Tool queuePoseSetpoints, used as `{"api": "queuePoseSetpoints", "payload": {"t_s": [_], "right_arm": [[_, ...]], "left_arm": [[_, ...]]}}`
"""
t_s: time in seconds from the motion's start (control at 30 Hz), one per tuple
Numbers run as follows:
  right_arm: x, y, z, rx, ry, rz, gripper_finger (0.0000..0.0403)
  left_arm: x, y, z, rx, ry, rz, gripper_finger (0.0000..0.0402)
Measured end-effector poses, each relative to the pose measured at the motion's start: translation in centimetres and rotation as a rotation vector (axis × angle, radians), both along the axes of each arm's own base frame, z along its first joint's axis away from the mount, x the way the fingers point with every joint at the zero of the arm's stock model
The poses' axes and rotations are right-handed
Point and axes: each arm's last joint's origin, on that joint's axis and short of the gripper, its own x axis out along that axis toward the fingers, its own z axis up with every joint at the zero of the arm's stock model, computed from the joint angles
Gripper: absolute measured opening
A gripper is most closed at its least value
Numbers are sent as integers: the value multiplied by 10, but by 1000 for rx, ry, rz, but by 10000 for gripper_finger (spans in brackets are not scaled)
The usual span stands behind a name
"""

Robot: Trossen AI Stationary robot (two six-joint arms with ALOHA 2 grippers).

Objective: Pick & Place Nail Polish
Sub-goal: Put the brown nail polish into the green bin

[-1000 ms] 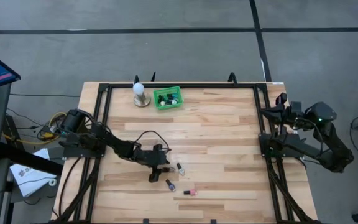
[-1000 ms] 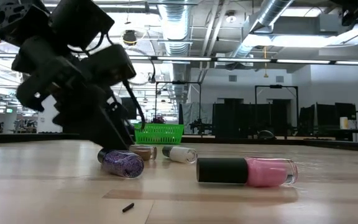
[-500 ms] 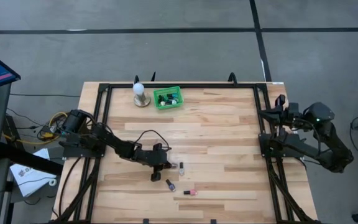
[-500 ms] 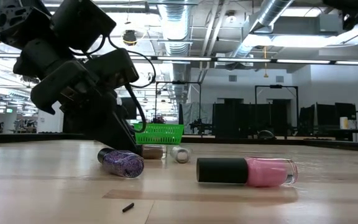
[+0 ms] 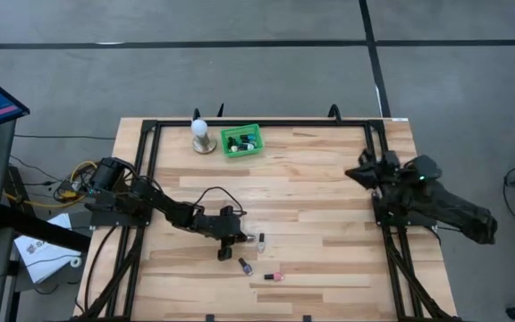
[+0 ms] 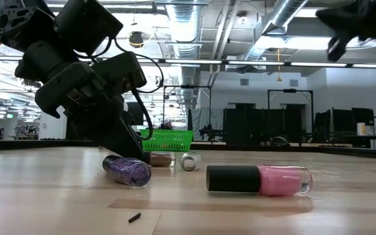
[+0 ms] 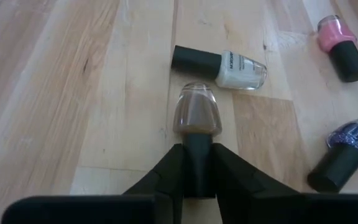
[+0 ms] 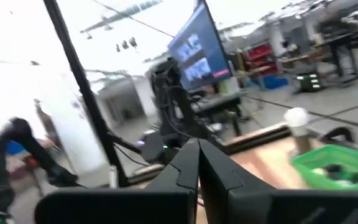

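Observation:
My left gripper (image 7: 197,186) is low over the table's near middle (image 5: 236,234), shut on a brown nail polish bottle (image 7: 197,115). A cream bottle (image 7: 219,62) lies on its side just beyond it. A purple glitter bottle (image 7: 347,155) and a pink bottle (image 7: 340,46) lie nearby. All three also show in the high view: cream (image 5: 260,240), purple (image 5: 245,266), pink (image 5: 273,277). My right gripper (image 5: 361,172) is shut and empty, in the air over the table's right side. My left gripper pinches the brown bottle's dark cap (image 7: 197,152) between its two fingers. The fingers lie low and slanted down, along the bottle, whose glass body points away from them toward the cream bottle. In the low view the bottle (image 6: 162,158) sits at table level.
A green basket (image 5: 241,140) with several bottles stands at the far edge, and a white bulb-shaped thing (image 5: 203,136) on a round base stands left of it. Bare wood lies across the middle and right. A small dark chip (image 6: 134,217) lies near the front edge.
My right arm has swung down from its raised pose at the right edge, its gripper moving toward the table's left. My left gripper has shifted slightly toward the cream bottle, which has turned about on the table.

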Motion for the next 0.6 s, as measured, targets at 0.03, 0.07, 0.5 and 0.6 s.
{"api": "queuePoseSetpoints", "payload": {"t_s": [0.03,0.07,0.5,0.6], "right_arm": [[3,-1,-7,18,-27,16,0],[6,-1,-13,34,-47,33,0],[19,18,-53,84,124,229,0],[20,20,-56,28,147,183,0]], "left_arm": [[0,0,0,-5,1,6,54],[0,0,0,-10,1,13,54],[1,3,0,-17,1,30,56],[2,5,0,-22,2,34,56]]}}
